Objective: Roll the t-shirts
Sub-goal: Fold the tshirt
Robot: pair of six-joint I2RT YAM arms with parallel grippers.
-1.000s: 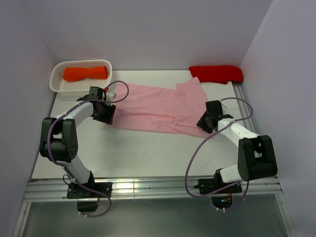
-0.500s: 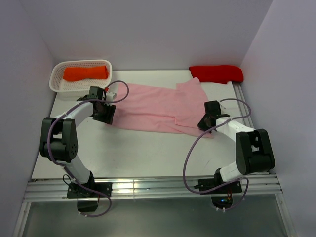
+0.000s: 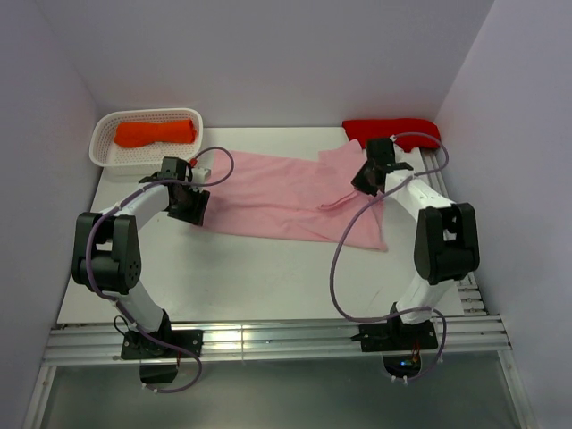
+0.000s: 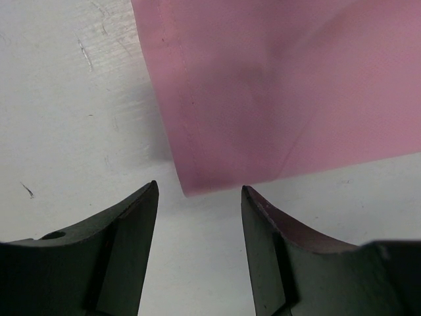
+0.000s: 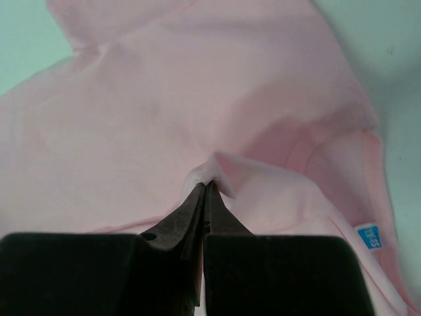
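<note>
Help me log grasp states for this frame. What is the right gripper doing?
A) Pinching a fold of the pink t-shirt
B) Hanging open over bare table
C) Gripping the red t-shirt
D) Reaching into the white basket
A: the right wrist view shows the right gripper closed, with a raised fold of the pink t-shirt caught at its tips.

My left claw [image 4: 197, 191] hung with jaws apart, while my right claw [image 5: 205, 186], arm stretched forward, pinched the pink t-shirt [image 5: 164, 118].
</note>
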